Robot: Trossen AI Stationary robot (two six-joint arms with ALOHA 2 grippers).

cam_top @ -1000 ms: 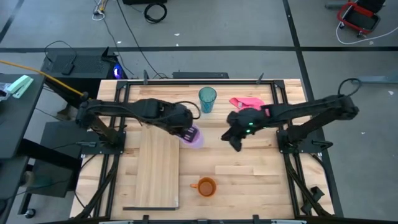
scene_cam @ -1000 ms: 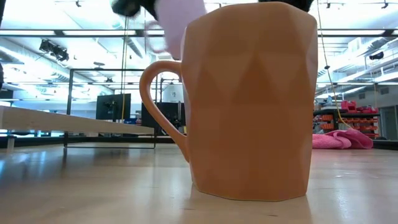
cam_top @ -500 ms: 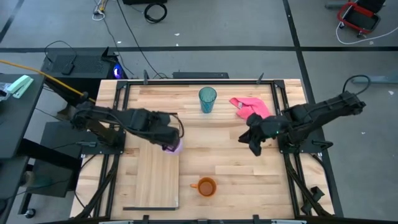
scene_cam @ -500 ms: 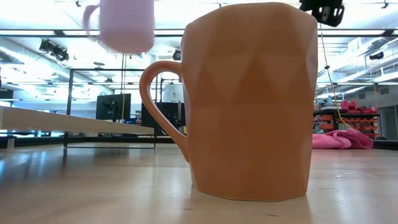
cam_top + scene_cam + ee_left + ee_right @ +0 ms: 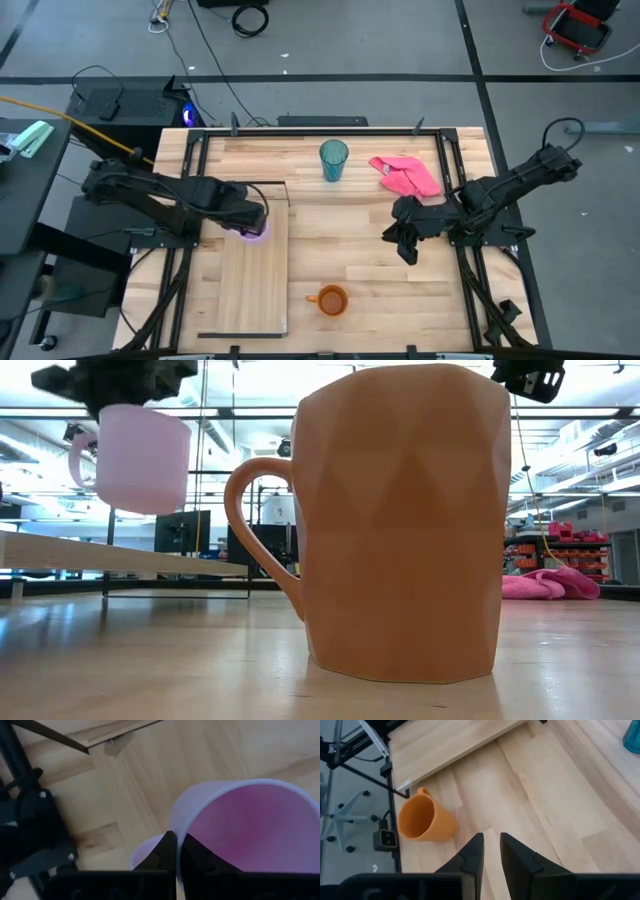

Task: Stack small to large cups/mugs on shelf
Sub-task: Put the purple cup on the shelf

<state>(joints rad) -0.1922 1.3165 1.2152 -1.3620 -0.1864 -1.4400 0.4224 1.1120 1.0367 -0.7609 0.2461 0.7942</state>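
Note:
My left gripper [image 5: 245,215] is shut on the small lilac mug [image 5: 253,226], held above the far right part of the light-wood shelf [image 5: 250,285]. In the low view the mug [image 5: 140,455] hangs clear above the plank [image 5: 100,555]. The orange mug [image 5: 330,299] stands on its base on the table near the front edge. The teal tumbler [image 5: 333,160] stands upright at the far middle. My right gripper [image 5: 405,245] is empty over the table's right half, its fingers a narrow gap apart [image 5: 490,840]. My left gripper [image 5: 178,840] pinches the lilac mug's rim wall [image 5: 179,822] beside the handle [image 5: 145,857], one finger inside the cup and one outside. The fingers come from above, pointing down. The mug hangs below them, mouth up and slightly tilted, clear of the shelf.
A pink cloth [image 5: 408,176] lies at the far right of the table. A thin black wire frame [image 5: 240,335] stands at the shelf's near end. Bare wood lies between the shelf and the orange mug [image 5: 425,820].
My left gripper has carried the lilac mug toward the table's left edge, from over the bare table to over the shelf, and somewhat lower. My right gripper has drawn back toward the table's right edge, away from the mug.

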